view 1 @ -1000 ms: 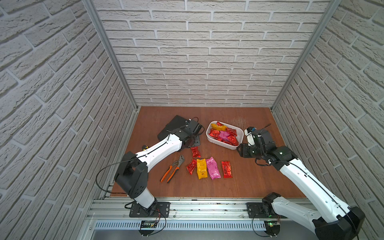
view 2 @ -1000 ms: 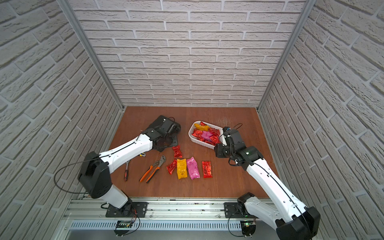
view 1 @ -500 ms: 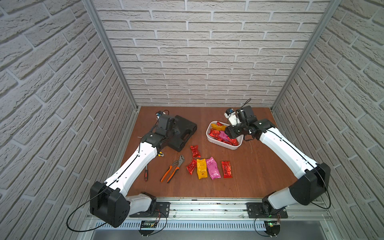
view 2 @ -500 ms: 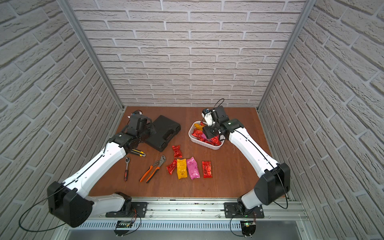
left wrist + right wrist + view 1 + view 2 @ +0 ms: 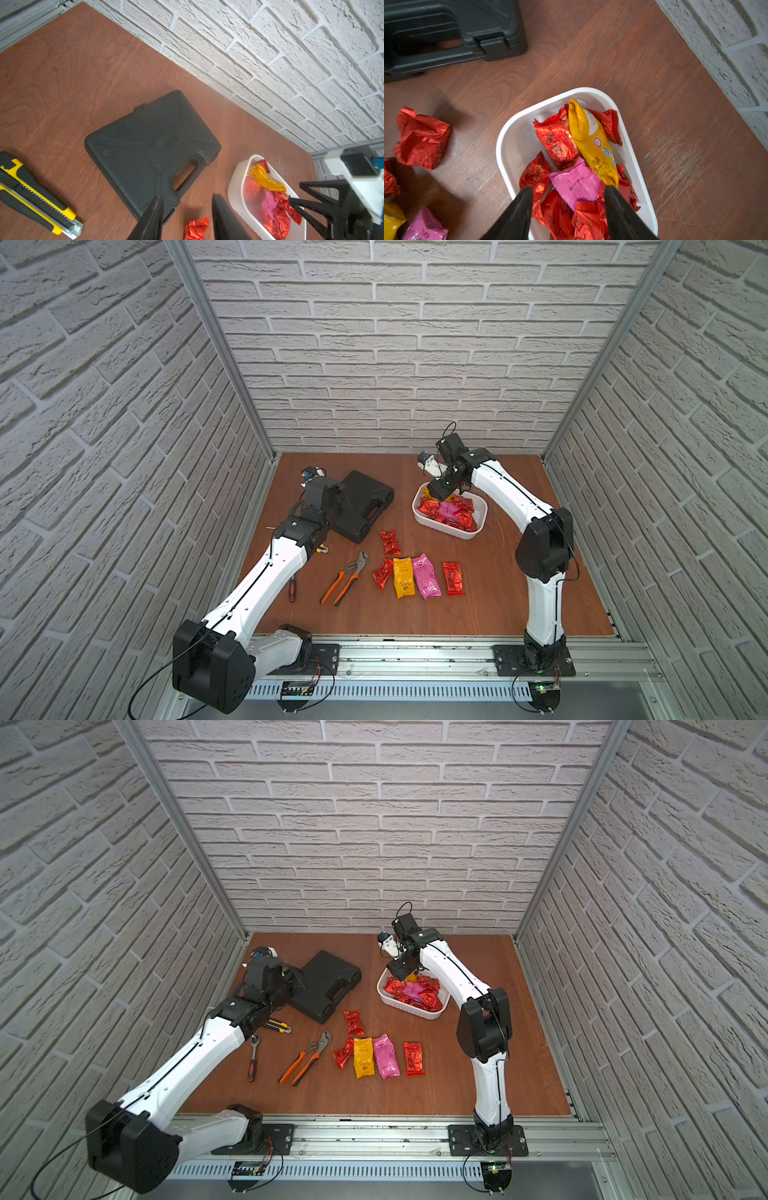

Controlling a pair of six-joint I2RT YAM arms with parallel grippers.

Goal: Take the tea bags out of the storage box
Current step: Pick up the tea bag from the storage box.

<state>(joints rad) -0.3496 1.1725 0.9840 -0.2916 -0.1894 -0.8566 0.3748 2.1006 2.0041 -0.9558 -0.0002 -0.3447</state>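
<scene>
Right tool (image 5: 568, 188), jaws apart and empty, has swung over the far end of the white storage box (image 5: 420, 512), poised for another pick among the tea bags (image 5: 556, 137) heaped inside, the empty, open-jawed left tool (image 5: 187, 196) having withdrawn; the box's long axis slants across the table (image 5: 498, 593), a yellow sachet (image 5: 593, 143) lying lengthwise.

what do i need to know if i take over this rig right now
Right gripper: open, empty, poised over the pink foil sachet in the white plastic storage tub.
Left gripper: open, empty, near the black moulded tool case.
Done: five shiny foil tea bags (three red, one yellow, one pink) lie on the brown wooden table.
Left: the tub's pile, mostly red sachets, plus a yellow one and the pink one. Likely next: close on the pink sachet and lift it out.
</scene>
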